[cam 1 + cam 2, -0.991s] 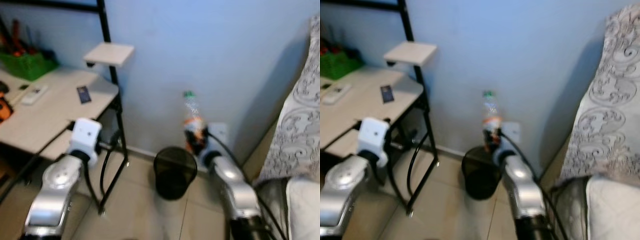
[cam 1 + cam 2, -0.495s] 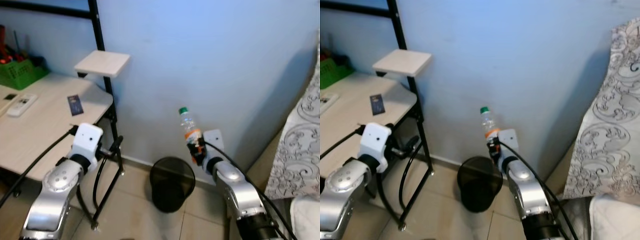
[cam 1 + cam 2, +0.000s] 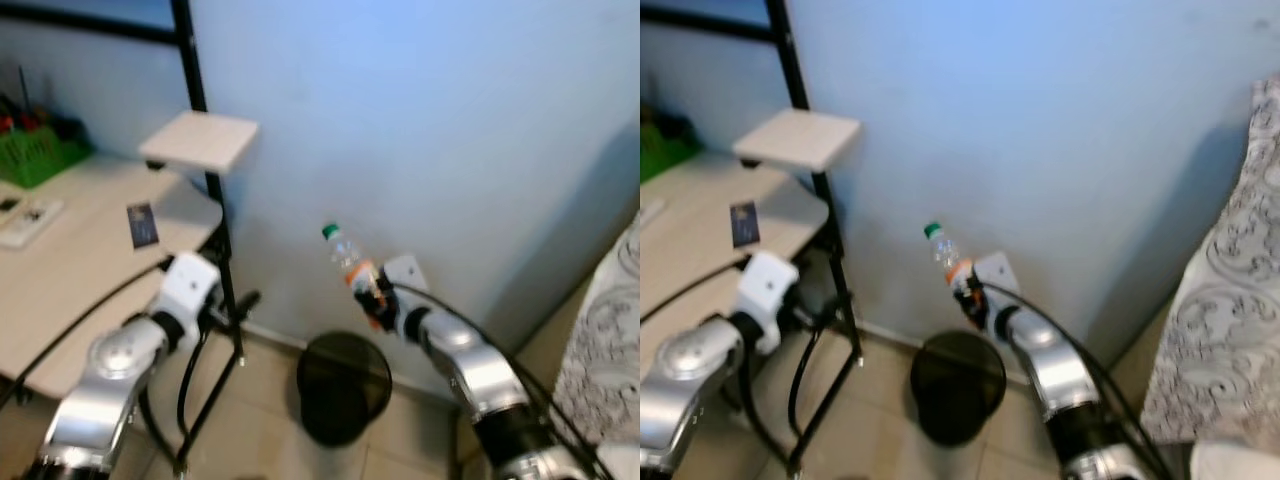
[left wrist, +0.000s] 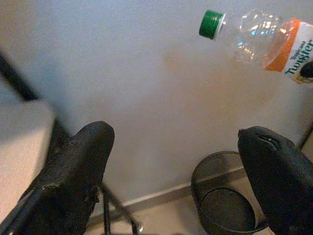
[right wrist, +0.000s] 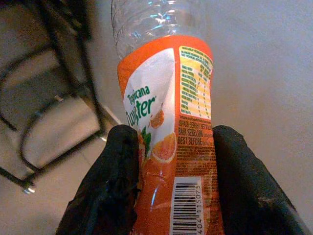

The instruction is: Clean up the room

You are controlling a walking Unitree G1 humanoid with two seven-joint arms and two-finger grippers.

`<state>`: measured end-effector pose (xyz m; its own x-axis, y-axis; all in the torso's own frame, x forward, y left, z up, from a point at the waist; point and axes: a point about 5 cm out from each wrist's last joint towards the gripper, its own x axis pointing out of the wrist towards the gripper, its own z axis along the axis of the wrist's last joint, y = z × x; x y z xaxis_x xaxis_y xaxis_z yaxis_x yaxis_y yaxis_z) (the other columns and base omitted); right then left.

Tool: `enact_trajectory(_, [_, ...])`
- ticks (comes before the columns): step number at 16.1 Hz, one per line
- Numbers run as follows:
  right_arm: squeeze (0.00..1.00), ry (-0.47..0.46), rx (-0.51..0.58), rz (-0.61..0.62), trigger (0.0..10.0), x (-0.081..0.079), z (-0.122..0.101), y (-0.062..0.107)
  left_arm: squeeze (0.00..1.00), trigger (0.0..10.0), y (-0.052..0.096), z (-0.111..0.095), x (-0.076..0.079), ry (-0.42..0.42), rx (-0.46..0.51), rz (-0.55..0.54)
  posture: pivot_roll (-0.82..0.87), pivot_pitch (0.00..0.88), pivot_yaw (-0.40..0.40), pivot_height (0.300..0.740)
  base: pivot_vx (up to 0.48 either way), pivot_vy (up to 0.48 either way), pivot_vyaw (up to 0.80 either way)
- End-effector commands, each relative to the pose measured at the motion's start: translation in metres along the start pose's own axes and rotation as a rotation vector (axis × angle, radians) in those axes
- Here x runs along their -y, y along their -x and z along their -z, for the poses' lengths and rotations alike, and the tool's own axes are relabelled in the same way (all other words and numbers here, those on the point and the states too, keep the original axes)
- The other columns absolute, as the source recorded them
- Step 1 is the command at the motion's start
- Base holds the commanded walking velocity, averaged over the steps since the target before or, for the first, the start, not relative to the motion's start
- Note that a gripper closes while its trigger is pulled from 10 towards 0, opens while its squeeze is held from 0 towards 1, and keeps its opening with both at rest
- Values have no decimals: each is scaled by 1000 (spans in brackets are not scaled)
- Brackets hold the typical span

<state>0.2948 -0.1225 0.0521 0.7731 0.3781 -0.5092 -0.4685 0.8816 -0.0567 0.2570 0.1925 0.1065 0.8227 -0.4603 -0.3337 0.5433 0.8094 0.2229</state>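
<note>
Right claw [image 3: 374,305] is clamped on the bottle [image 3: 349,262], its two black fingers [image 5: 113,186] pinching the orange label. Over the last second the robot has closed in and the bottle has gone from near upright to leaning left, green cap out over the bin [image 3: 343,384]: my read is the drop comes next. The bottle is clear, ribbed, empty-looking plastic; the bin is a round, dark mesh can on pale floor tiles, hard against the blue wall. Left claw [image 4: 176,181] hangs open and empty beside the black frame of the counter [image 3: 70,280], a pale wood-look top.
</note>
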Motion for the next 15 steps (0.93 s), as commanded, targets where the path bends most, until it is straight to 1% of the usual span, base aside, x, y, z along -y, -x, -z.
enact_trajectory(1, [0, 14, -44, 31, 10000, 14, 11, 4, 0, 10000, -5, -4, 6, -9, 20, 55, 139, 0, -26, 740, 307, 0, 0])
enact_trajectory(3, [0, 38, -69, 1, 10000, 16, 14, 5, 0, 10000, -6, -3, 12, -14, 12, 121, 134, 0, -27, 740, 302, 0, 0])
enact_trajectory(4, [0, 79, -91, -19, 10000, 19, 16, 5, 0, 10000, -7, -1, 17, -27, -1, 166, 134, 0, -27, 740, 292, 0, 0])
enact_trajectory(6, [0, 149, -138, -49, 10000, 23, 19, 3, 0, 10000, -6, 4, 24, -52, -35, 270, 134, 0, -27, 740, 0, 0, 0])
enact_trajectory(9, [0, 289, -238, -106, 10000, 27, 27, -2, 0, 10000, -9, 4, 27, -107, -47, 335, 137, 0, -38, 740, 0, 0, 0])
enact_trajectory(10, [0, 305, -252, -113, 10000, 27, 28, -2, 0, 10000, -10, 4, 27, -113, -45, 345, 138, 0, -41, 740, 0, 0, 0])
enact_trajectory(11, [0, 348, -274, -134, 10000, 24, 29, -6, 0, 10000, -11, 1, 29, -131, -40, 406, 142, 0, -46, 740, 0, 0, 0])
enact_trajectory(12, [0, 371, -288, -135, 10000, 23, 28, -10, 0, 10000, -11, 0, 30, -141, -47, 457, 145, 0, -46, 740, 0, 0, 0])
enact_trajectory(13, [0, 384, -297, -80, 10000, 24, 27, -17, 0, 10000, -11, 1, 29, -175, -74, 497, 146, 0, -45, 740, 0, 0, 0])
enact_trajectory(15, [0, 380, -287, 9, 10000, 26, 22, -25, 0, 10000, -12, 1, 22, -222, -113, 515, 151, 0, -46, 740, 0, 0, 0])
